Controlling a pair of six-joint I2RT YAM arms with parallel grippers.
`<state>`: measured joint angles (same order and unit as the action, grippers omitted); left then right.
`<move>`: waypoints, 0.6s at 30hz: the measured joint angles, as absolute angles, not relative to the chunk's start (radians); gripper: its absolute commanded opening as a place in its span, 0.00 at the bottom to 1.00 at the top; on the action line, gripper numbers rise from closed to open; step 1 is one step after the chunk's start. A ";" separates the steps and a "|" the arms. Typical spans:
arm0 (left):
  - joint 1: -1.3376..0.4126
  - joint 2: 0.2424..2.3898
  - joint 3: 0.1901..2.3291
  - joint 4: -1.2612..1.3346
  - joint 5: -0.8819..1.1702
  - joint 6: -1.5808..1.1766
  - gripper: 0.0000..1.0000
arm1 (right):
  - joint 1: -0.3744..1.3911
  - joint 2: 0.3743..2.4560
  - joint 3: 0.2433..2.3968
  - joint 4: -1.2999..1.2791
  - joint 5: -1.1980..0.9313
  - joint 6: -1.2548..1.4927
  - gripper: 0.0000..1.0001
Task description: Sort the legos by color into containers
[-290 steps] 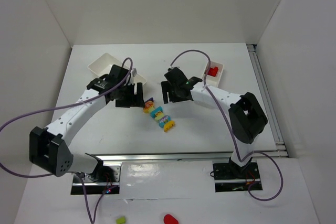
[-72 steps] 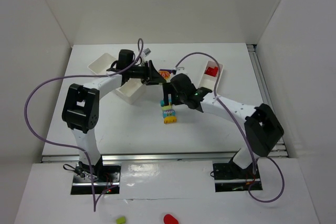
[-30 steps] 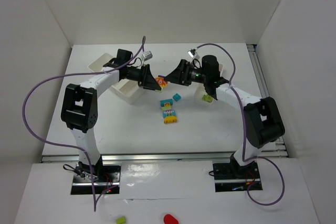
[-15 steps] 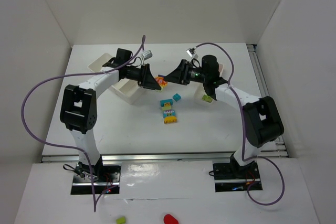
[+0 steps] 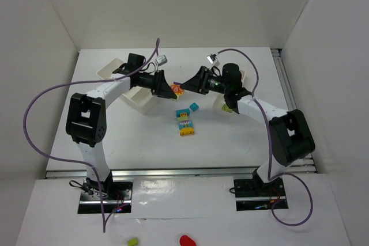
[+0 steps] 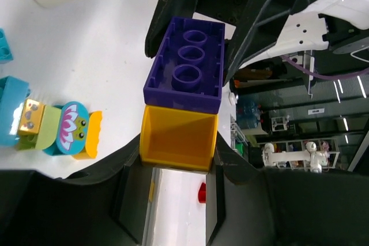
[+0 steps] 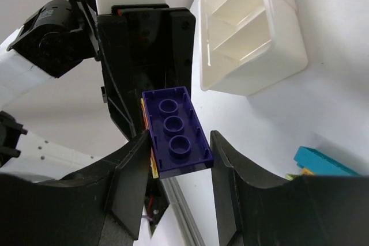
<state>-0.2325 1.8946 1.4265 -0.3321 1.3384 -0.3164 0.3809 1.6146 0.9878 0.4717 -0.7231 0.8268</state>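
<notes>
Separation step, I'd say: L gripper is clamped on yellow brick; R gripper is pinched narrow round purple brick, which is stuck onto it. Both are held in mid-air above the table, near the wide tray; neither is sorted yet. Next move prob. needs the arms to pull or twist apart w/o either grip slipping, then each brick goes to its own compartment; cyan brick and small stack wait below.

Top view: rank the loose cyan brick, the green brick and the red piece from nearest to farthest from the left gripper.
1. Cyan brick, on the table near left gripper.
2. Green brick, in the right tray.
3. Red piece, below the bases.
</notes>
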 measured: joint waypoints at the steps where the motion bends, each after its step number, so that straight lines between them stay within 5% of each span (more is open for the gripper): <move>1: -0.235 1.895 1.427 -0.332 1.344 -0.315 0.00 | 0.385 1.592 0.980 0.453 -0.695 0.814 0.39; 18: -0.247 1.885 1.402 -0.381 1.313 -0.286 0.00 | 0.312 1.478 0.968 0.219 -0.367 0.690 0.38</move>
